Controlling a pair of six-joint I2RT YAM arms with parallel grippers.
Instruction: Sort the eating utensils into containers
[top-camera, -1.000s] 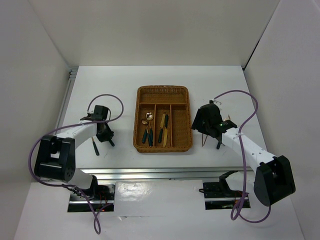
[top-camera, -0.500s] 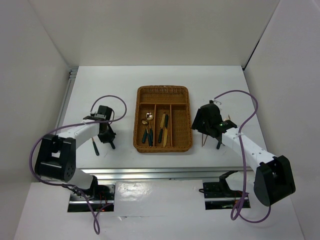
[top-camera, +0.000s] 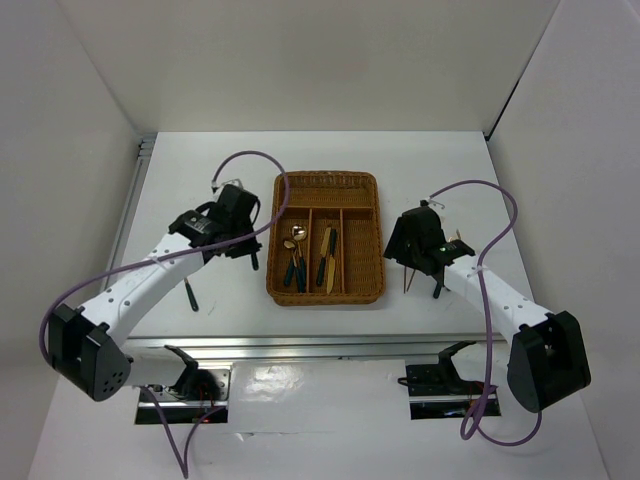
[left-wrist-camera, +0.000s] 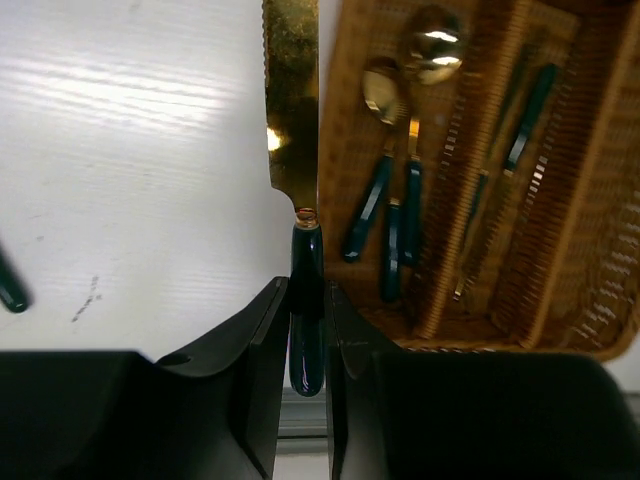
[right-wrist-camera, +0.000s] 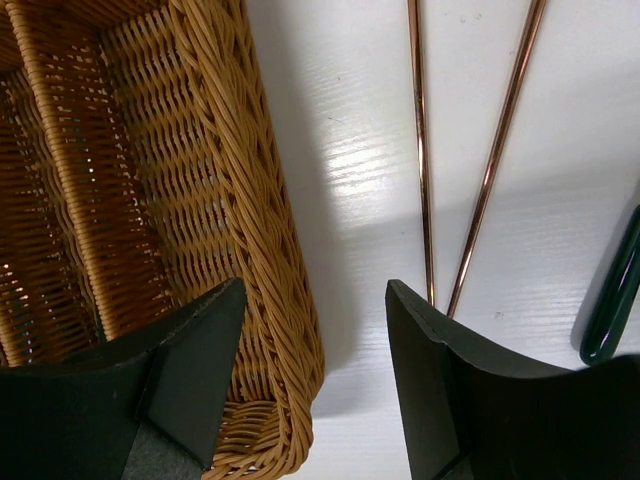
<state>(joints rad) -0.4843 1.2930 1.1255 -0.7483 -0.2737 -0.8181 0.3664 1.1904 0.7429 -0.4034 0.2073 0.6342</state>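
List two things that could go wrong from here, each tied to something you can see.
1. The left pincer holds the knife by its handle alone, so the blade may swing or slip, and it could catch the rim of the wicker tray beside it.
2. The open right pincer hangs partly over the tray's wall, the chopsticks off to one side; lowering might strike wicker.

Tray (top-camera: 326, 176) mid-table. Spoons (left-wrist-camera: 385, 185) in its left slot, more cutlery (top-camera: 327, 255) in the middle slot. Chopsticks (right-wrist-camera: 420, 150) on table right of tray. Knife (left-wrist-camera: 293, 120) just left of tray, between left gripper (left-wrist-camera: 305, 320) fingers. Another utensil (top-camera: 190, 294) on table farther left.
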